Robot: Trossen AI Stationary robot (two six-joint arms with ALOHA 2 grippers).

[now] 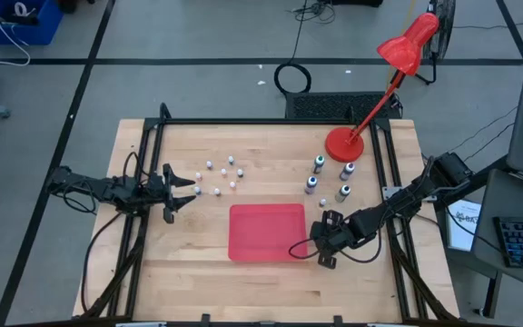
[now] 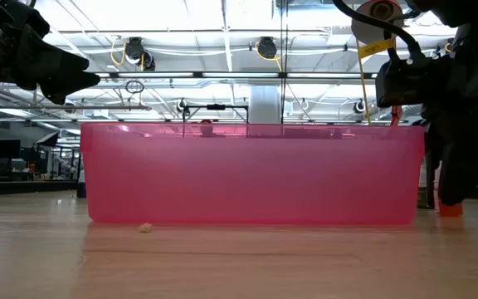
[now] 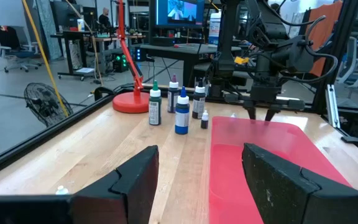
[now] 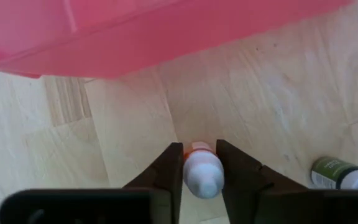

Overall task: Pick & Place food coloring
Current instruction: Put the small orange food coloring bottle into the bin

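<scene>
- Wood tabletop (image 1: 152,272) seen from overhead, read left to right, with two dark arms reaching in from either side.
- Left gripper (image 1: 185,189) hangs with fingers spread wide and nothing between them, near a scatter of tiny pale bottles (image 1: 221,174); this arm seems to be waiting.
- Red tray (image 1: 266,232) sits between the two grippers, just beside the right one. Its floor looks bare from above, so no bottle appears to have gone in so far.
- Right gripper (image 4: 199,169) is clamped on a small orange bottle with a white cap (image 4: 202,171), low at the table, close to the tray wall, likely for a short carry.
- Beyond it stand larger dark bottles (image 1: 319,164) near a red lamp base (image 1: 344,143); one green-labelled bottle (image 4: 340,173) lies beside the fingers.
</scene>
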